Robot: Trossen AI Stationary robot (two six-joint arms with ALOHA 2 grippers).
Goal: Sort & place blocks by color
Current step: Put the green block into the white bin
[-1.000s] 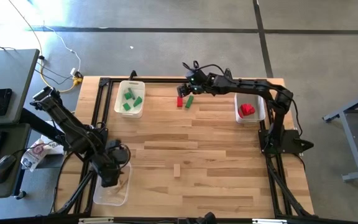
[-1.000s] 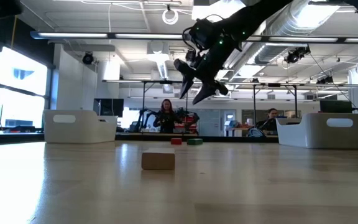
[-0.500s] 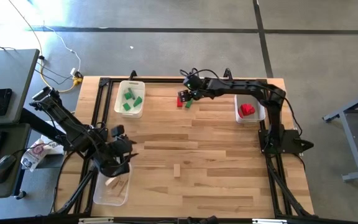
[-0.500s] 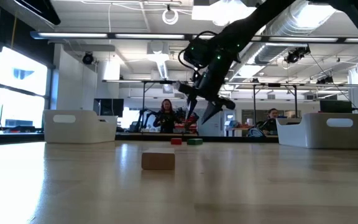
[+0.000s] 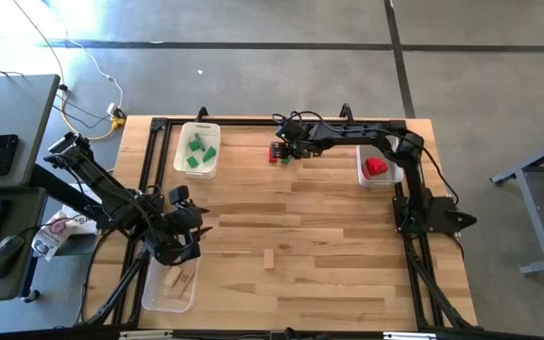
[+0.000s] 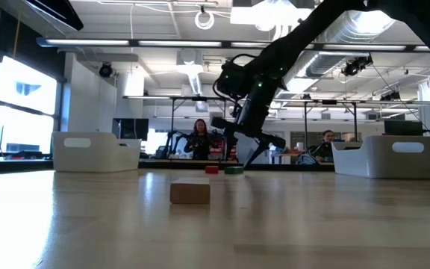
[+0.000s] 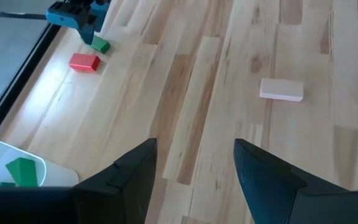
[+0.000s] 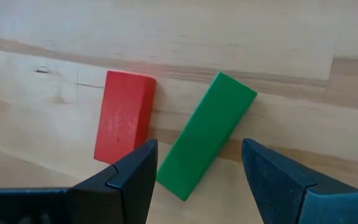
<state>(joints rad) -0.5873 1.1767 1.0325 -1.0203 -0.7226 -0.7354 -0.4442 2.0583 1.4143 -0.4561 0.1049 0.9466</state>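
Green bar [image 8: 206, 134]: painted wood, flat-faced, sharp-edged; lying slantwise on the table, directly ahead of the right pincer [image 8: 199, 177] and centred in its gap, untouched.
Red bar [image 8: 125, 114]: same painted wood, matte with faint grain; just beside the green one, off toward one finger's side, apart from both fingers.
Right pincer: fingers spread wide, empty, low over the pair near the table's far edge.
Step in hand: judged as lining up on the green bar for a pick.
Next move: likely a short descent with fingers straddling the green bar's narrow width; slant of the bar calls for a matching wrist turn, and the close red neighbour for care not to nudge it.
Plain bar [image 5: 269, 259]: bare light wood, alone mid-table, well apart from both pincers.
Left pincer [image 5: 184, 238]: fingers apart, empty, hovering by the near bin [image 5: 170, 293], which holds plain pieces.
Far bins: green pieces in the white bin [image 5: 197, 149] left of the right pincer; red pieces in the bin [image 5: 379, 166] behind it, toward its arm's base.
Table [image 5: 319, 246]: pale wood planks, smooth, visible grain.
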